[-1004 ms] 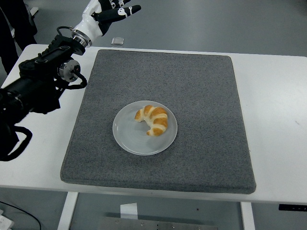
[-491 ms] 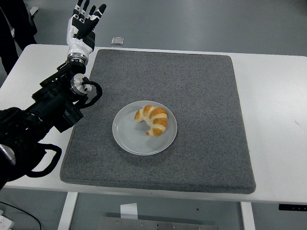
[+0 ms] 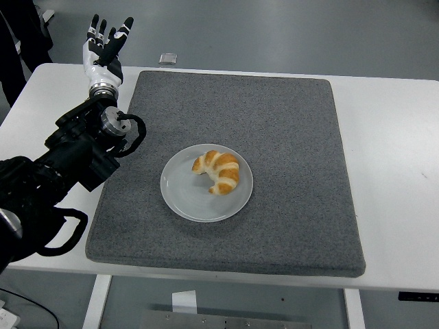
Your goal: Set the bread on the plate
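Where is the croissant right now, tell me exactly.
In the head view the croissant lies on the grey plate, a little left of centre on the dark mat, well clear of the left hand raised at the table's far left corner.

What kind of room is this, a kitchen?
Probably a robotics lab, not a kitchen: a plain white table with a grey mat, one croissant on a plate, bare grey floor beyond.

Bread [image 3: 218, 171] on plate [image 3: 185, 199], plate on mat [image 3: 288, 123].
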